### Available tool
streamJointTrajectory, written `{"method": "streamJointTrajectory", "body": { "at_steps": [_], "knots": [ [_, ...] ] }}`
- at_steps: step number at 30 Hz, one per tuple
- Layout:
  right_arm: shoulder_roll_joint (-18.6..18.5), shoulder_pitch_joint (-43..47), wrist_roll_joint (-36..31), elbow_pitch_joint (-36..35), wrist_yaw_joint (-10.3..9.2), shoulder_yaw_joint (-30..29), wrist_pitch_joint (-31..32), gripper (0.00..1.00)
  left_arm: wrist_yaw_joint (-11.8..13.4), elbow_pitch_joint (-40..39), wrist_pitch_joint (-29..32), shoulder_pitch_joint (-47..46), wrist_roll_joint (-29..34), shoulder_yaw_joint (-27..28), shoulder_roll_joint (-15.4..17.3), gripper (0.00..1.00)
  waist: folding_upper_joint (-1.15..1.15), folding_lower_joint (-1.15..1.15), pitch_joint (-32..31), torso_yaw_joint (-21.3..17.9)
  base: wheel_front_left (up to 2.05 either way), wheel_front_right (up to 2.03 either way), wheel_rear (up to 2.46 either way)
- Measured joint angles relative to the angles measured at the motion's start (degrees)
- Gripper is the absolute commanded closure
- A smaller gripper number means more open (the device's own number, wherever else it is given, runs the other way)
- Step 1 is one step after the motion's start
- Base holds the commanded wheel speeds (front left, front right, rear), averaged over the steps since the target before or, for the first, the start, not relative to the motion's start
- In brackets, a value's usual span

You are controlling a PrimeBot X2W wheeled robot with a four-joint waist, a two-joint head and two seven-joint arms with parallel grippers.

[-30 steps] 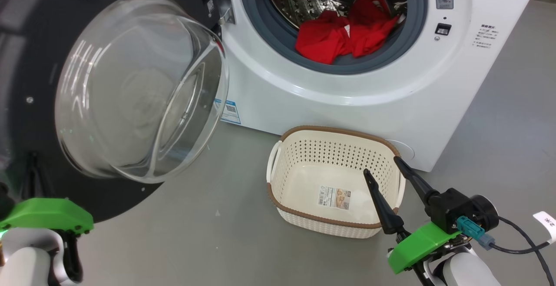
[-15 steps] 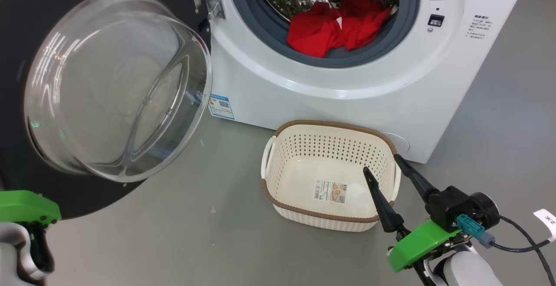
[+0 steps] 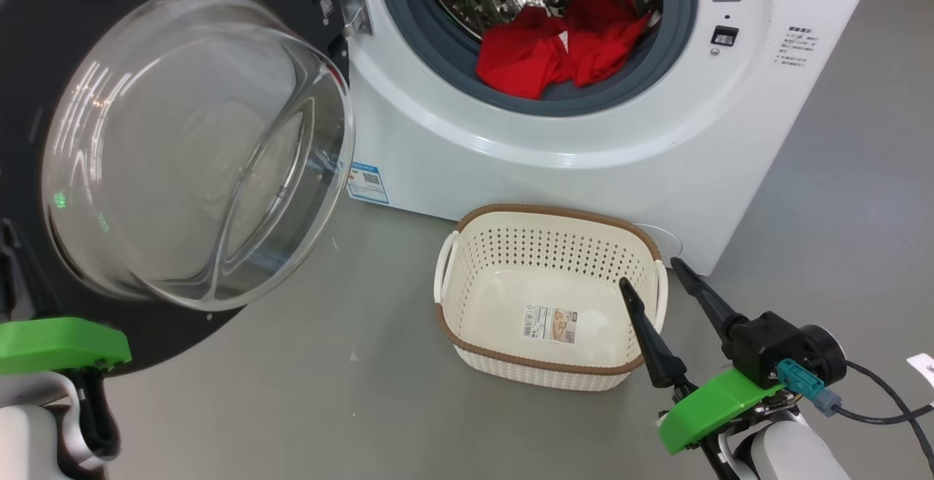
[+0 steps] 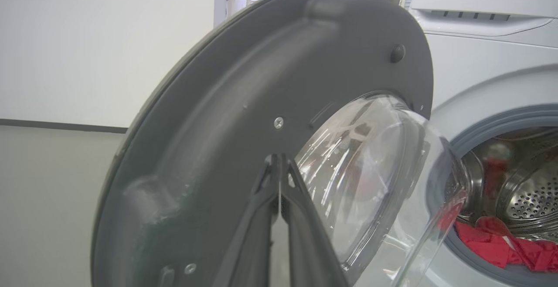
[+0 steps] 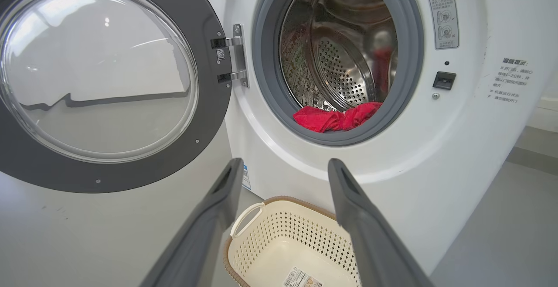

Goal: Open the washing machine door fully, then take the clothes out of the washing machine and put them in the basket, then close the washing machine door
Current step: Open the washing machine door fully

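The washing machine door (image 3: 197, 144) stands swung open at the left, its glass bowl bulging toward me. Red clothes (image 3: 562, 49) lie at the front of the steel drum of the white washing machine (image 3: 547, 159). The cream basket (image 3: 554, 210) sits on the floor before the machine, with just a paper label inside. My left gripper (image 4: 279, 159) is shut with nothing between its fingers, its tips close to the door's (image 4: 261, 82) grey inner face. My right gripper (image 3: 649, 273) hangs open over the basket's right end. In the right wrist view it (image 5: 285, 162) points at the machine's front below the clothes (image 5: 335, 117).
Grey floor spreads in front of and to the right of the machine. The door hinge (image 5: 235, 56) sits left of the grey rubber ring (image 3: 408, 35). A cable (image 3: 875, 411) trails from my right wrist. A pale wall (image 4: 87, 38) stands behind the door.
The head view has shifted, sliding the scene left and up. The door looks swung a little wider. My left gripper stays shut by the door; my right gripper has barely moved.
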Motion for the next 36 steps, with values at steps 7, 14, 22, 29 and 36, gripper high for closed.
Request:
{"method": "streamJointTrajectory", "body": {
  "at_steps": [7, 14, 22, 29, 36],
  "knots": [
    [0.0, -0.2, 0.7, 1.3, 0.00, -0.7, -1.3, 0.00, 0.0, -11.2, 0.4, 3.0, 1.3, -1.8, -0.7, 0.00, 0.00, 0.00, -0.7, -1.6, 0.00, 0.00, 0.00],
    [0.0, -1.5, 0.9, 1.8, 0.00, -3.1, -2.0, 0.00, -2.7, -22.0, 3.2, 6.2, 1.3, -6.8, -1.7, 0.00, 0.00, 0.00, -0.7, -4.3, 0.00, 0.00, 0.00],
    [0.0, -2.9, 0.9, 1.6, 0.00, -6.9, -2.5, 0.00, -6.6, -22.1, 5.0, 7.9, -0.6, -10.6, -2.2, 0.00, 0.00, 0.00, -0.1, -8.3, 0.00, 0.00, 0.00],
    [0.1, -3.3, 0.7, 0.0, 0.00, -8.2, -2.9, 0.00, -9.1, -21.3, 4.4, 9.0, -0.5, -13.1, -2.0, 0.00, 0.00, 0.00, 0.6, -12.6, 0.00, 0.00, 0.00],
    [0.1, -3.4, 0.7, -2.1, 0.00, -7.9, -2.9, 0.00, -9.2, -21.4, 4.3, 13.1, -0.7, -13.8, -2.0, 0.00, 0.00, 0.00, 0.8, -16.9, 0.00, 0.00, 0.00]
  ]
}}
